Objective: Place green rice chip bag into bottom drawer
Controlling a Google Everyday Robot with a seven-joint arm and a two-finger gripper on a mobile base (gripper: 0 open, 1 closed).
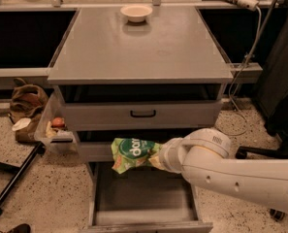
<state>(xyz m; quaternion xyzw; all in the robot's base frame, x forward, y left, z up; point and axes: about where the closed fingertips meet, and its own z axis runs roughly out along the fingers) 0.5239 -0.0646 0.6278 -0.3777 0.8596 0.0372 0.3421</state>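
Observation:
The green rice chip bag (130, 153) is bright green with white lettering. My gripper (155, 158) is shut on its right end and holds it in front of the middle drawer, above the back of the open bottom drawer (142, 199). The bottom drawer is pulled out and shows a plain grey floor. My white arm (231, 171) reaches in from the right. The fingers are mostly hidden behind the bag.
A pale bowl (136, 12) stands at the back of the cabinet top (138, 47). The upper drawer with a black handle (143, 113) is closed. A clear bin (54, 128) hangs at the cabinet's left. A brown bag (27, 101) lies on the floor left.

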